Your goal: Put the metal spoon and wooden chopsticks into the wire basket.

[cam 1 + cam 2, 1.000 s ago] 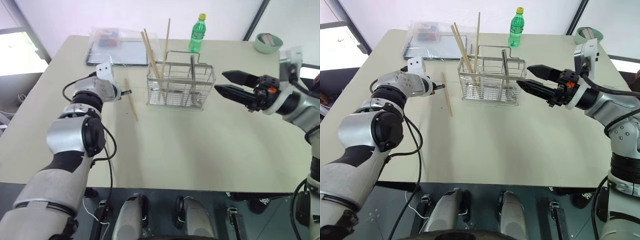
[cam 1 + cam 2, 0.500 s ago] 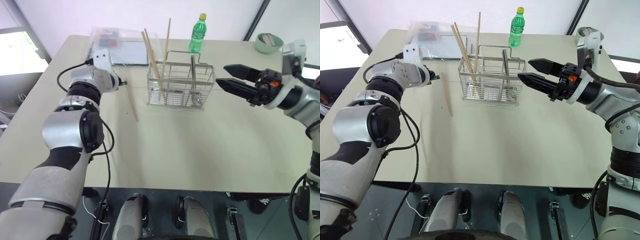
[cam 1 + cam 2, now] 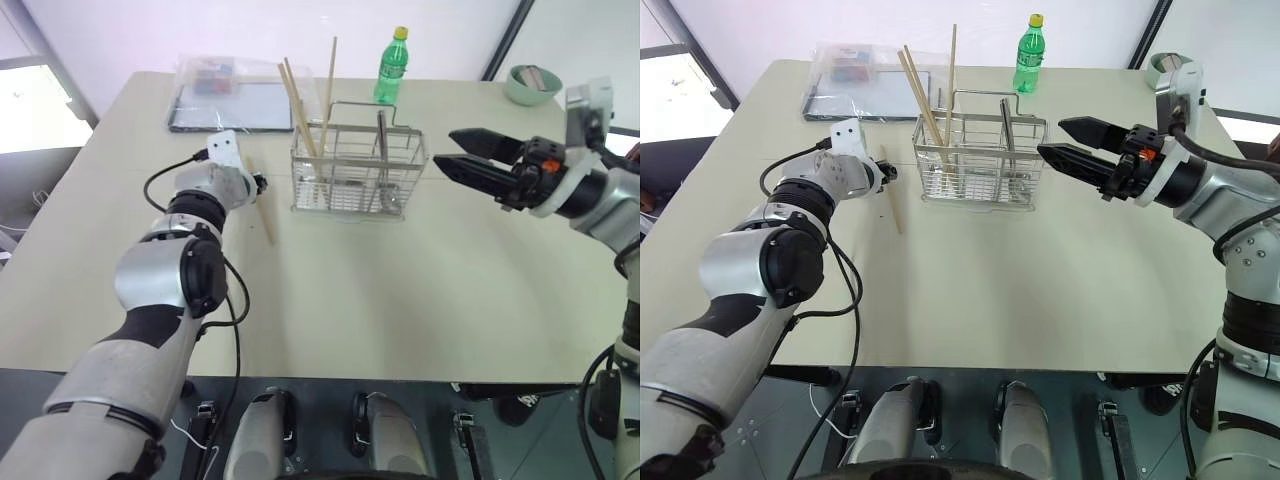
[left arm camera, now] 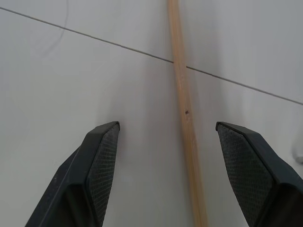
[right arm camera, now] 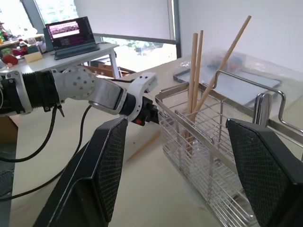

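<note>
The wire basket (image 3: 358,178) stands on the table's far middle. Three wooden chopsticks (image 3: 300,100) lean upright in its left end, and the metal spoon (image 3: 384,150) stands in its right part. A further chopstick (image 3: 262,205) lies flat on the table left of the basket. My left gripper (image 4: 166,126) is open low over that chopstick (image 4: 182,99), one finger on each side and neither touching it. Right of the basket and above the table, my right gripper (image 3: 446,148) is open, empty and pointing at the basket.
A green bottle (image 3: 392,65) stands behind the basket. A clear plastic-wrapped tray (image 3: 235,95) lies at the back left. A pale green bowl (image 3: 530,85) sits at the far right corner. The near half of the table (image 3: 380,300) is bare.
My left gripper has gone from shut to open. Its hand has barely moved, staying low over the lying chopstick. The right arm has kept still.
</note>
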Tool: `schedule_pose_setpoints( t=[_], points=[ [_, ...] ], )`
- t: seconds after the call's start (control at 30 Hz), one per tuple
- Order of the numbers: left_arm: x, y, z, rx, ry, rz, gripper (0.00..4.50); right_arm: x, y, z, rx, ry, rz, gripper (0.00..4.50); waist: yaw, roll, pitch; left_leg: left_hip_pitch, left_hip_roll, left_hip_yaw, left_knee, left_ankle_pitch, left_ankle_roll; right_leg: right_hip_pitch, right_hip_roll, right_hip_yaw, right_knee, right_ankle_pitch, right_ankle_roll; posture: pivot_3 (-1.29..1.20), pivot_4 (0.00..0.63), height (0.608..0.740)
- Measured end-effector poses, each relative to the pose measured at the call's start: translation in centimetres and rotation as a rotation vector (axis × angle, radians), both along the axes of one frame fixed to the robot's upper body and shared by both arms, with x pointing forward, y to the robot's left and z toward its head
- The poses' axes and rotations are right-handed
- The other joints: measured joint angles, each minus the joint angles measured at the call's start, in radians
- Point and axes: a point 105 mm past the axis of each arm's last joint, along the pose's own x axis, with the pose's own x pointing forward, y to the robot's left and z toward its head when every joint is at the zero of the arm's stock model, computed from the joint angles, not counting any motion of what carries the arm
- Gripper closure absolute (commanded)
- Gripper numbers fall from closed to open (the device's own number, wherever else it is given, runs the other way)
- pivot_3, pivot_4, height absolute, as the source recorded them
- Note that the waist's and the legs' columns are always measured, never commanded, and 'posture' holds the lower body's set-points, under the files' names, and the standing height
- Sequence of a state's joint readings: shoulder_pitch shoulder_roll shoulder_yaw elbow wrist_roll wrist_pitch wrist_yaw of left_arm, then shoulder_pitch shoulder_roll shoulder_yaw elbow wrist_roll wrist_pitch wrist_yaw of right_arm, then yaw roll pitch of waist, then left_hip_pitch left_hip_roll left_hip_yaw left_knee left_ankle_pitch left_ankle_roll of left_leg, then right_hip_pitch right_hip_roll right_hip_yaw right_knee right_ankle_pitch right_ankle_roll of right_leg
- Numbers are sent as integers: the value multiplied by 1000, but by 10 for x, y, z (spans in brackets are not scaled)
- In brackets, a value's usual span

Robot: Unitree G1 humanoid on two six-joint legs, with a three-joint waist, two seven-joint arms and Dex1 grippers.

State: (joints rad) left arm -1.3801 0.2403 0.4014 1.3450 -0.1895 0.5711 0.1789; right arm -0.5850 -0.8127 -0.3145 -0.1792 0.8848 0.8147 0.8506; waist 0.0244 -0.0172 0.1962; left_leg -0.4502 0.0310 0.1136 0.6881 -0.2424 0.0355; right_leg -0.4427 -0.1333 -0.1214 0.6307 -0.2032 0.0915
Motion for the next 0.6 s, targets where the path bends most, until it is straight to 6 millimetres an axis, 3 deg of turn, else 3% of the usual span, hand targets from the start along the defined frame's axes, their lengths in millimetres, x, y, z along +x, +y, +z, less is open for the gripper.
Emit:
schedule_pose_setpoints(
  t=[0.17, 0.23, 0.4, 0.6],
  points=[
    [0, -1, -1, -1, -6, 1, 1096, -3, -4, -2, -10, 6, -23, 1088, 0, 0, 0, 0, 0, 0, 0, -1, 1, 0, 0, 0, 0, 0, 0, 0, 150, 707],
    [0, -1, -1, -1, -7, 1, 1878, -3, -4, -1, -11, 2, -26, 1088, 0, 0, 0, 0, 0, 0, 0, -1, 1, 0, 0, 0, 0, 0, 0, 0, 150, 707],
    [1, -5, -1, -12, -17, -11, 4457, -4, -4, -2, -15, 2, -27, 1088, -1, 0, 0, 1, 0, 0, 0, -1, 1, 1, 0, 0, 0, 0, 0, 0, 150, 707],
    [2, -1, 0, -9, -23, 5, 4490, -4, -4, -3, -17, 6, -28, 1088, -12, 0, 0, 1, 0, 0, 0, -1, 1, 0, 0, 0, 0, 0, 0, 0, 150, 707]
  ],
)
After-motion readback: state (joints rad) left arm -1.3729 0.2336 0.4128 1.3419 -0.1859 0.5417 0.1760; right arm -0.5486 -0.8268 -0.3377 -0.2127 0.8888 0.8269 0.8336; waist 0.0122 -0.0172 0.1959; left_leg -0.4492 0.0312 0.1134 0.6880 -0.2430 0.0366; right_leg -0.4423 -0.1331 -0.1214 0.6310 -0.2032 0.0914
